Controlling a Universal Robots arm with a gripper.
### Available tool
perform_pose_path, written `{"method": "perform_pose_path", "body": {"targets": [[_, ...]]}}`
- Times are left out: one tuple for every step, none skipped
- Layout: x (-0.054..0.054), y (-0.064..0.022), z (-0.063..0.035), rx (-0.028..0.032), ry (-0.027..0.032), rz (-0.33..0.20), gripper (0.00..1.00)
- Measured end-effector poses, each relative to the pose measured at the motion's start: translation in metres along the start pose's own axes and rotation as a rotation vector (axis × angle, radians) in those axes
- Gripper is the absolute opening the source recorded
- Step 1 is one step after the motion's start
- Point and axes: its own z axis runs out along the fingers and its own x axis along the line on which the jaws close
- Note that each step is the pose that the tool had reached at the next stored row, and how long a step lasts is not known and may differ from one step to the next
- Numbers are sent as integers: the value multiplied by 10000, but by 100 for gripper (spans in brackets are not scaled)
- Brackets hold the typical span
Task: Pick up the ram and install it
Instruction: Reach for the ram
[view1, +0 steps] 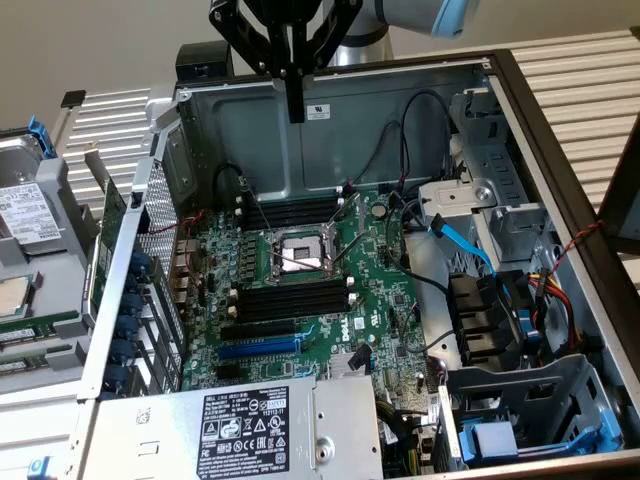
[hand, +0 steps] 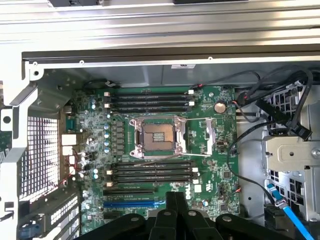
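two fingers (view1: 296, 108) are hanging together, empty, over the open case (view1: 330, 130); ram (view1: 40, 327) is seemingly lying outside it, exterior view's left. gripping it squarely is mattering most.

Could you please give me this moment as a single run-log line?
tool: shut, nothing seen held, above open case | ram: outside case, exterior view's left | memory sockets: empty
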Motion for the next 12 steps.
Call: {"method": "perform_pose_path", "body": {"targets": [[13, -3, 0, -1, -1, -2, 11], [30, -7, 0, -3, -4, -2, 11], [51, -13, -1, -4, -7, -2, 11], [74, -18, -2, -4, -9, -2, 11], [99, -24, -2, -5, -13, -2, 11], [122, -29, -3, -5, -15, -2, 11], [148, -35, -4, -5, -16, -2, 11], [168, -38, -5, -5, -17, -2, 11], [187, -42, -5, -4, -16, -2, 11], [205, -45, -6, -5, -17, -3, 11], [222, -48, -6, -5, -16, -2, 11], [241, -51, -7, -4, -16, -3, 11]]}}
